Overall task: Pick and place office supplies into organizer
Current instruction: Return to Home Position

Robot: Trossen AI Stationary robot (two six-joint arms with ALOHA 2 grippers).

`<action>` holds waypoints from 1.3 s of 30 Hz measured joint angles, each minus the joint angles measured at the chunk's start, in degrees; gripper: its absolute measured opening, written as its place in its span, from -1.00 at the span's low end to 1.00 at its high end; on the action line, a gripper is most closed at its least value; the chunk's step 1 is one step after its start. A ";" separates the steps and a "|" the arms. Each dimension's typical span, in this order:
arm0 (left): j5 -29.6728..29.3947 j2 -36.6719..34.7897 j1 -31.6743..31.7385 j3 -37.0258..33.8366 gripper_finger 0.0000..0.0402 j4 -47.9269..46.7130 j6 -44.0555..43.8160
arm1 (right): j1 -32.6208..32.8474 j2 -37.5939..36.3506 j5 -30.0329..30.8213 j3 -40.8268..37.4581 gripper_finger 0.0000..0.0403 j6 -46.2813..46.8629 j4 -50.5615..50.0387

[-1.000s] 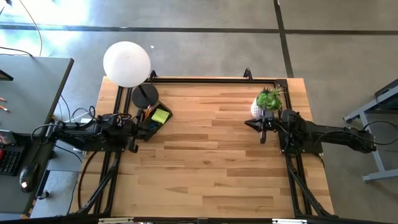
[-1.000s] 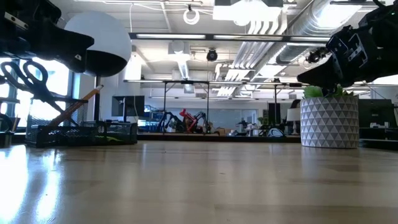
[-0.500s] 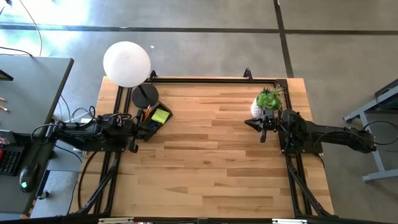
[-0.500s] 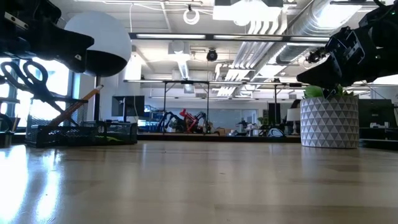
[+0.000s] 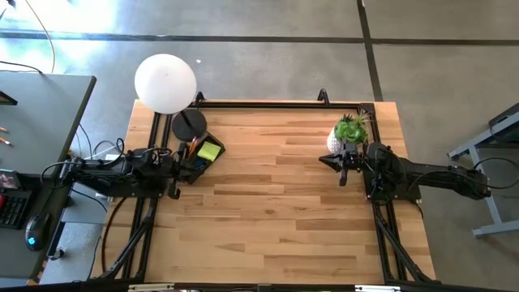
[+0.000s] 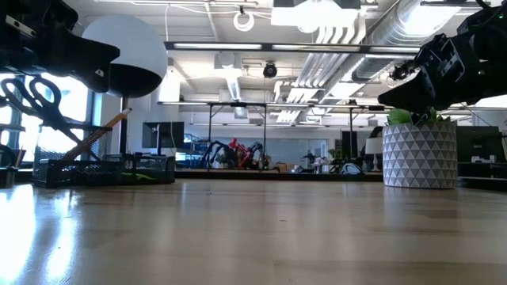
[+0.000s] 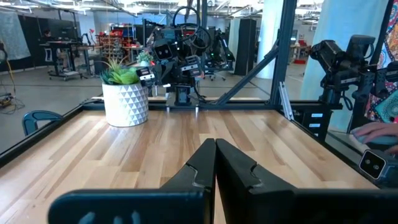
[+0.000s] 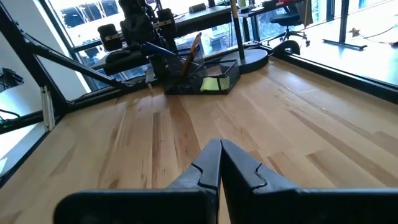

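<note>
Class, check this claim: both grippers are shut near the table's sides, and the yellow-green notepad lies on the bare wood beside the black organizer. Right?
Not quite. The notepad sits inside the organizer, not on the wood beside it, as the right wrist view shows. The left gripper and right gripper are indeed shut near the table's sides.

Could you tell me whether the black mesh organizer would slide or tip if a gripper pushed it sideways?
Probably slide: the organizer sits low and wide on the smooth wooden table. Its mesh walls suggest it is light, so a gentle push might move it. The scissors and pencil lean well above its rim and could shift or fall out.
</note>
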 joint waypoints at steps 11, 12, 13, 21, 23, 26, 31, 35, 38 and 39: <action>0.00 0.00 0.00 0.00 -1.00 -0.02 0.00 | 0.00 0.00 0.00 -0.02 -0.99 0.00 0.02; 0.00 0.00 0.00 0.00 -0.99 -0.01 0.00 | 0.00 0.00 0.00 -0.02 -0.99 0.00 0.02; 0.00 0.00 0.00 0.00 -0.99 -0.02 0.00 | 0.00 0.00 0.02 -0.02 -0.99 0.00 0.02; 0.00 0.00 0.00 0.00 -1.00 -0.02 0.00 | 0.00 0.00 0.00 -0.02 -0.99 0.00 0.02; 0.00 0.00 0.00 0.00 -0.99 -0.02 0.01 | 0.00 0.00 0.00 -0.02 -0.99 0.00 0.02; 0.00 0.00 0.00 0.00 -0.98 -0.02 0.00 | 0.00 0.00 0.00 -0.02 -0.99 -0.01 0.02; 0.14 0.00 0.00 0.00 -1.00 -0.02 -0.18 | 0.00 0.00 0.01 -0.02 -0.99 -0.02 0.02; 2.08 0.00 0.00 0.00 -0.99 0.18 -0.46 | 0.00 0.00 0.02 -0.02 -0.99 -0.02 0.02; 2.10 0.00 0.00 0.00 -0.99 0.20 -0.46 | -0.01 0.00 0.01 -0.02 -0.99 -0.02 0.02; 2.08 0.00 0.00 0.00 -0.99 0.20 -0.46 | 0.00 -0.01 0.02 -0.02 -0.99 -0.02 0.02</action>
